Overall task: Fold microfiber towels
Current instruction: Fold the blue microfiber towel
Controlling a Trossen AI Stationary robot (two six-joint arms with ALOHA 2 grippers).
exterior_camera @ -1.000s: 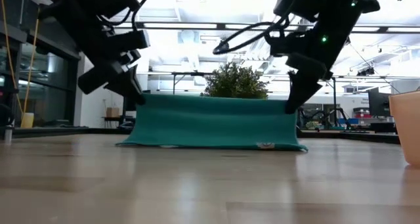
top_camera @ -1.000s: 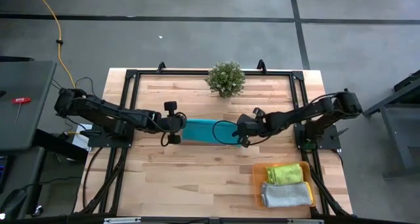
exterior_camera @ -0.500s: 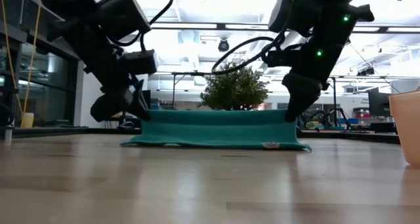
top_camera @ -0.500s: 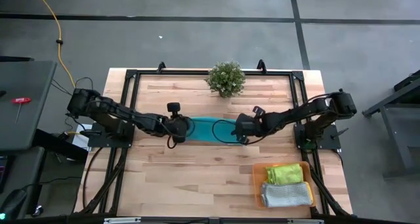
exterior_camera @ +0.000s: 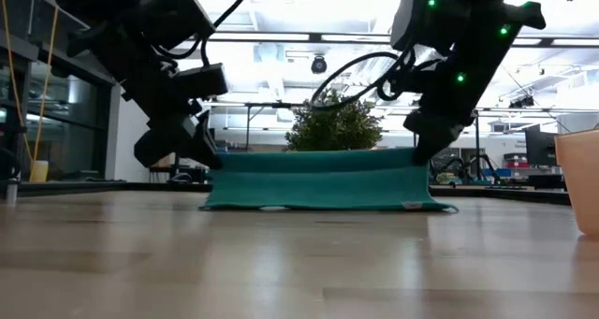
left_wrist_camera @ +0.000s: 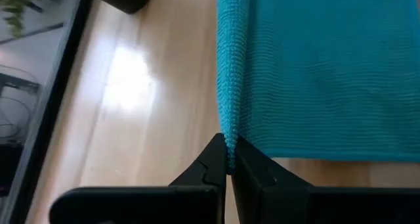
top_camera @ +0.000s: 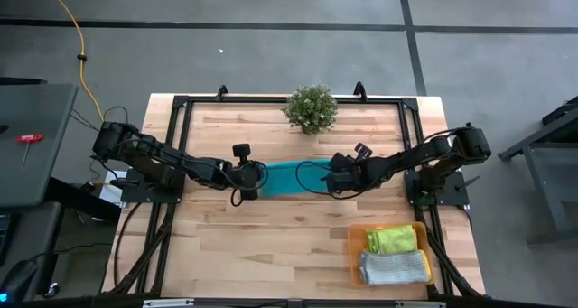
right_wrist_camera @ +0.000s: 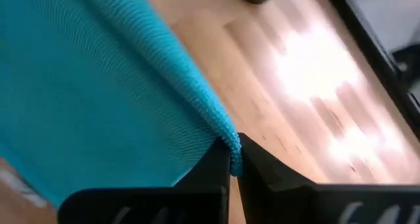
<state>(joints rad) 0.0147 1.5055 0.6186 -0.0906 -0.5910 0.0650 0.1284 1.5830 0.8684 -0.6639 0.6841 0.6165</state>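
Note:
A teal towel (top_camera: 293, 179) lies mid-table between my two grippers. Its upper edge (exterior_camera: 318, 152) is raised and stretched between them, and its lower edge (exterior_camera: 323, 207) rests on the wood. My left gripper (left_wrist_camera: 228, 159) is shut on the towel's left upper corner. My right gripper (right_wrist_camera: 234, 159) is shut on the right upper corner. In the low view the left gripper (exterior_camera: 208, 155) and the right gripper (exterior_camera: 421, 152) slant down onto the towel from either side. My left gripper pinches the towel's left upper corner (left_wrist_camera: 228, 144) between its two fingertips, slanting down from the table's left. How many layers it holds does not show. The edge runs taut from there. My right gripper pinches the right upper corner (right_wrist_camera: 230, 140) between its fingertips, slanting down from the table's right. That corner is lifted while the towel's lower part lies on the table.
A potted plant (top_camera: 312, 107) stands at the far edge behind the towel. At the near right, an orange tray (top_camera: 354, 250) holds a lime green towel (top_camera: 391, 239) and a grey towel (top_camera: 394, 267). Bare wood lies near and to the left.
My left gripper has sunk with the towel's upper edge, which now stands lower over the table. My left gripper has also gone toward the table's right, and the towel has shifted that way. My right gripper has tipped further down. Both stay shut on their corners.

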